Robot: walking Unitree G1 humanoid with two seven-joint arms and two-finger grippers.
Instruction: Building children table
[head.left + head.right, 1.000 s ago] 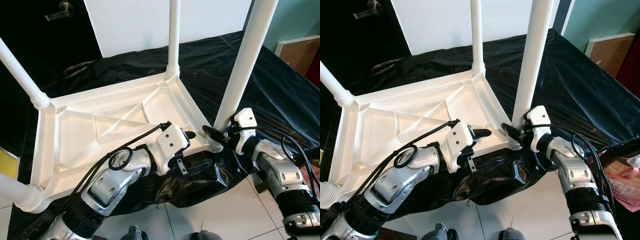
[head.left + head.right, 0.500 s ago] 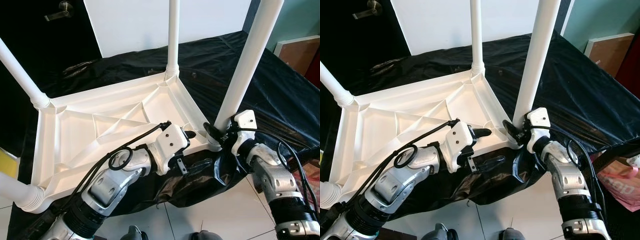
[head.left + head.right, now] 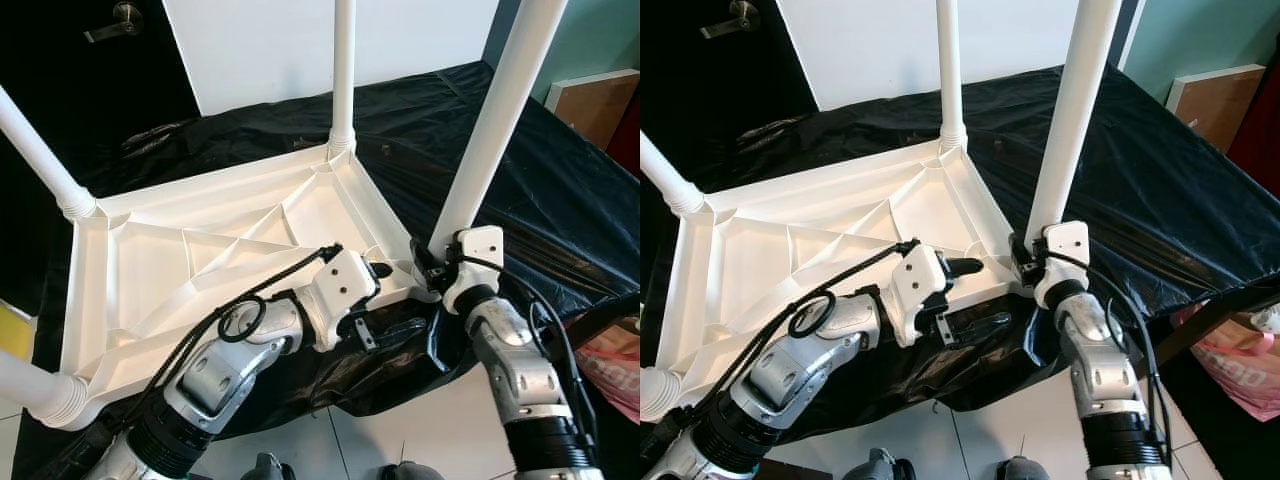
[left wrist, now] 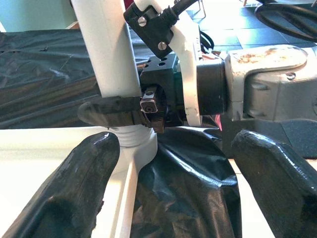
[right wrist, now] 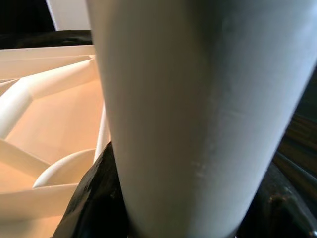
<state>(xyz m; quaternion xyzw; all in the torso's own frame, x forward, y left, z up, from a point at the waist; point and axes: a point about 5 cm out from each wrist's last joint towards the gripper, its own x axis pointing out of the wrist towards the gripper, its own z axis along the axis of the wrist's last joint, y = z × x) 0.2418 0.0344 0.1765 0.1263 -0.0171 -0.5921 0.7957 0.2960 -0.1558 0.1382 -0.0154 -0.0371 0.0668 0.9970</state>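
Right gripper [image 3: 428, 272] clamped round the base of the near-right leg [image 3: 490, 125], at its corner socket; left gripper [image 3: 385, 270] open just beside it, above the upturned tabletop [image 3: 190, 265]; all four legs seated; final tightening seemingly remains.

Bright, even daylight filled the head views; shadow greyed the white table leg [image 5: 198, 109], blurred at close range.

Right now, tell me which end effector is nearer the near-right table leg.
Right. The right end effector is clamped around the near-right table leg at its base; the left end effector sits open just beside it, over the tabletop's rim.
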